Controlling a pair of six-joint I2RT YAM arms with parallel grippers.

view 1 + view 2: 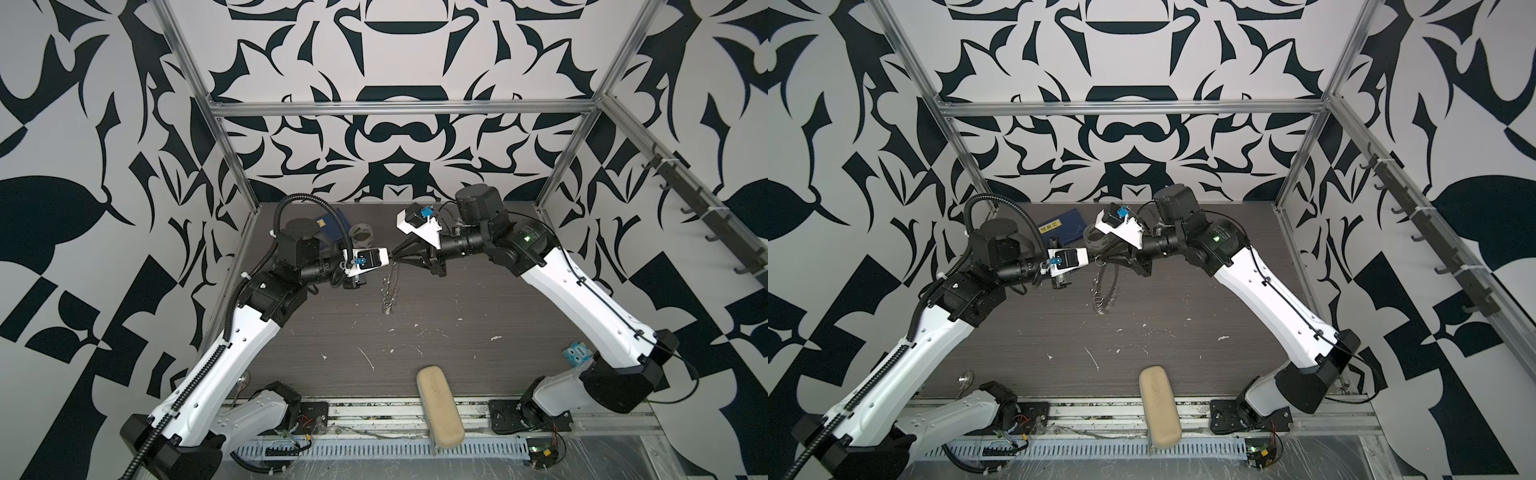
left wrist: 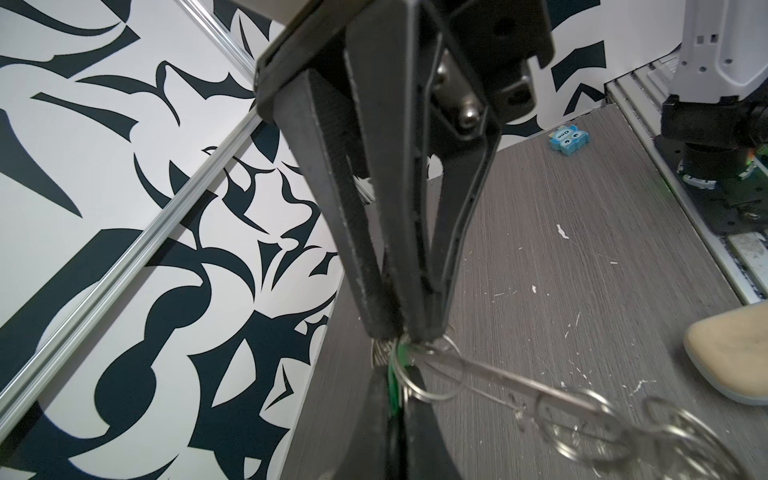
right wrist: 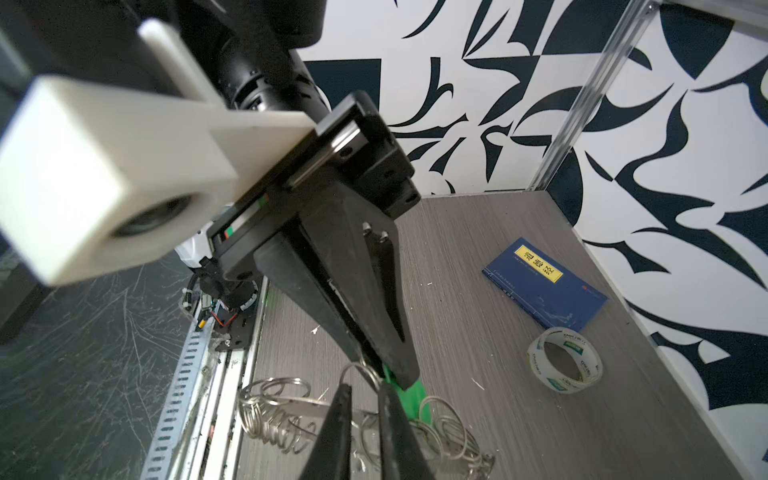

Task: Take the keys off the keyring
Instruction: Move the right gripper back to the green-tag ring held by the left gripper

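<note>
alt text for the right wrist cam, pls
The left gripper, shut on the green key, meets the right gripper at the keyring and its silver wire loops; a loop arcs across the right fingertips, grip unclear. Farther off, a blue book and a clear tape roll lie on the grey table.

Left fingers pinch green key beside keyring.

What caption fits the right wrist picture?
Left gripper and right gripper meet at a small green key by a grey metal keyring.
</note>
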